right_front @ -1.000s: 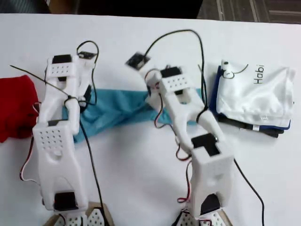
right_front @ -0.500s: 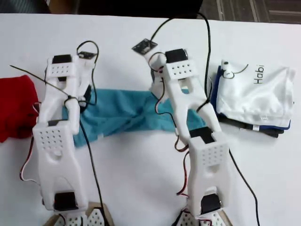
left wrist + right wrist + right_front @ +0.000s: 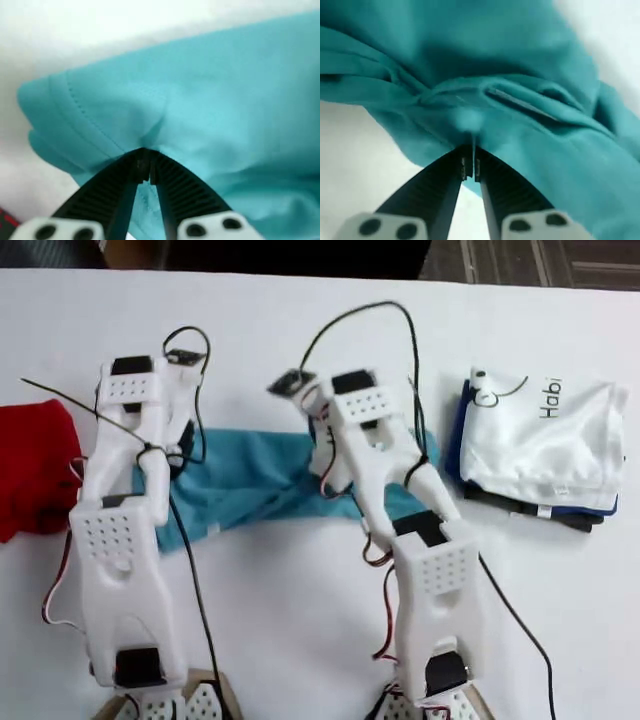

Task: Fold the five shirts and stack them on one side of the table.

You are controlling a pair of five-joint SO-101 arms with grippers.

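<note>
From above, a wrinkled teal cotton shirt [image 3: 250, 480] lies stretched across the middle of the white table [image 3: 300, 330], under the 2 white arms. A crumpled red shirt [image 3: 30, 475] sits at the left edge, and a stack of folded shirts [image 3: 545, 445], white on top, lies at the right.

Left wrist: the left gripper [image 3: 145, 167] pinches a fold of the teal cotton shirt near a stitched hem.

Right wrist: the right gripper [image 3: 469, 167] is closed just over bunched teal fabric.

- The long shirt [image 3: 250, 475] lies on the table [image 3: 300, 580], stretched out, with the left gripper [image 3: 145, 169] near one end and the right gripper [image 3: 470, 167] over its middle.
- The shirt stack [image 3: 540, 440] sits to the outer side of the right gripper.
- The bunched shirt [image 3: 30, 470] lies to the outer side of the left gripper.
</note>
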